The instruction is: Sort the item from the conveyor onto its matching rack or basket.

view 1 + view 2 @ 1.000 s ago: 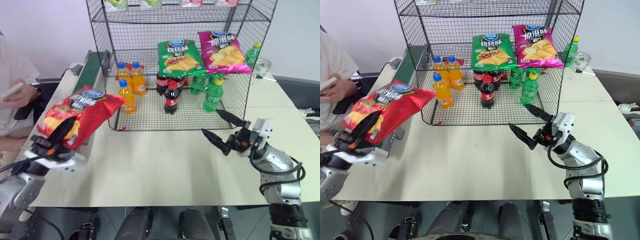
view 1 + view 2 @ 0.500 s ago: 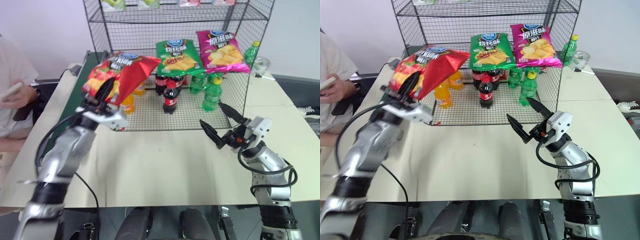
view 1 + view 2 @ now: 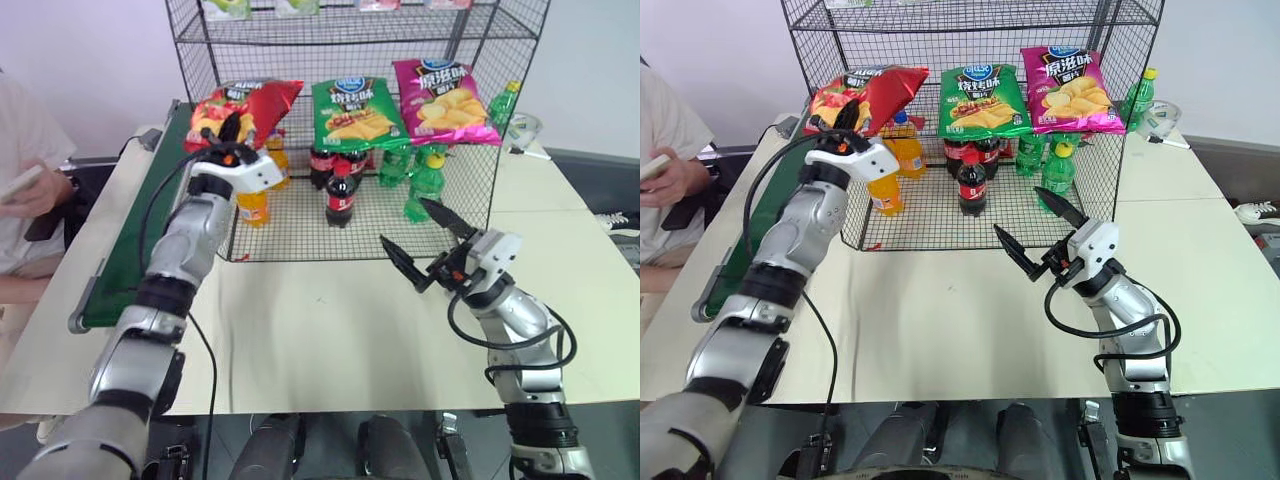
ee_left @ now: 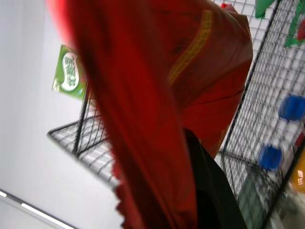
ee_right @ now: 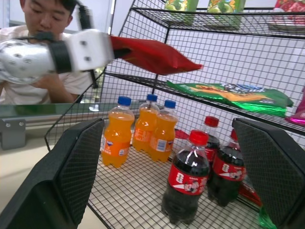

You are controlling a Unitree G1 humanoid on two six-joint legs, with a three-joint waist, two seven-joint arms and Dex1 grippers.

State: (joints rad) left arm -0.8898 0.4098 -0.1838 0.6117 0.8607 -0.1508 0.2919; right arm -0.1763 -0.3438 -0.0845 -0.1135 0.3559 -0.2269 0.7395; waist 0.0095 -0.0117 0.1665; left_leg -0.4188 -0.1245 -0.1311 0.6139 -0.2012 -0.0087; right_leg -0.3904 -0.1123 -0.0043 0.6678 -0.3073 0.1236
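Red crisp bag (image 3: 243,108) pinched in left jaws, logo end toward green bag (image 3: 359,113); right jaws spread.

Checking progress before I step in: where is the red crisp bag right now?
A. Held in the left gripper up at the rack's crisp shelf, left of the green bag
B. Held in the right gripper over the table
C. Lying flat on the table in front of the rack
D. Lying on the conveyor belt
A: the left gripper is shut on the red crisp bag, holding it at the rack tier beside the green bag.
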